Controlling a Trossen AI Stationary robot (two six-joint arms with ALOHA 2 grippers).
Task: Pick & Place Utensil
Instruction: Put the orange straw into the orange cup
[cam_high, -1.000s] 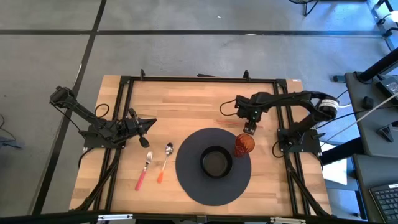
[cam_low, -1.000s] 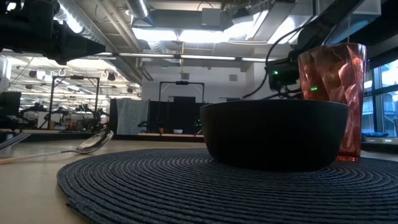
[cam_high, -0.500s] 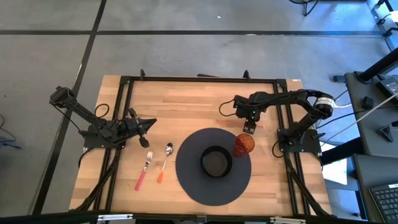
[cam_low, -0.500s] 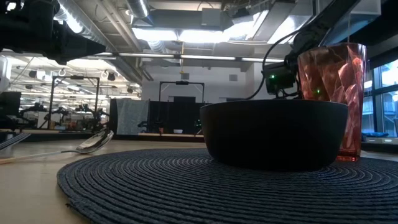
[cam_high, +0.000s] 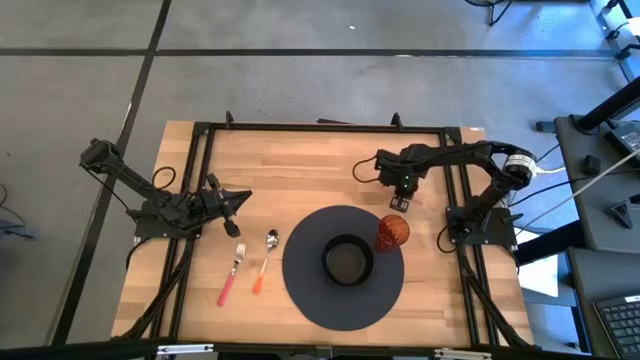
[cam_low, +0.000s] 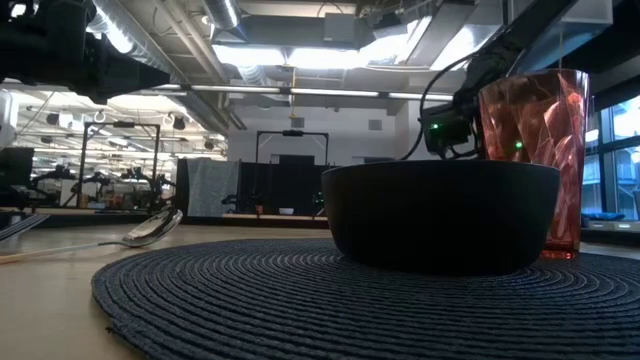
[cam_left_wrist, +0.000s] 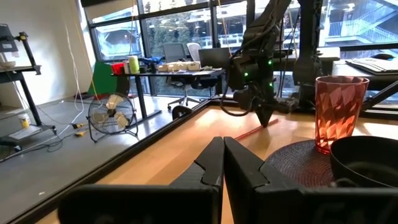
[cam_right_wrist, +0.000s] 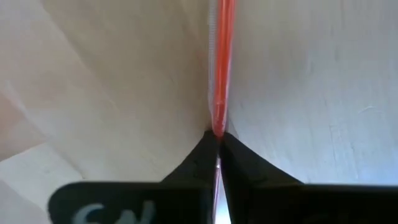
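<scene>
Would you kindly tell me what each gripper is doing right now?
Left gripper: closed, holding nothing.
Right gripper: closed on the red-handled utensil lying on the table.

One camera hangs above and looks straight down on the whole table (cam_high: 300, 160); another sits at table height, very near the round mat (cam_low: 330, 300), facing the room. The left wrist camera looks across the table and shares the red cup (cam_left_wrist: 337, 112) with both; the right wrist camera looks closely down at the wood.
</scene>
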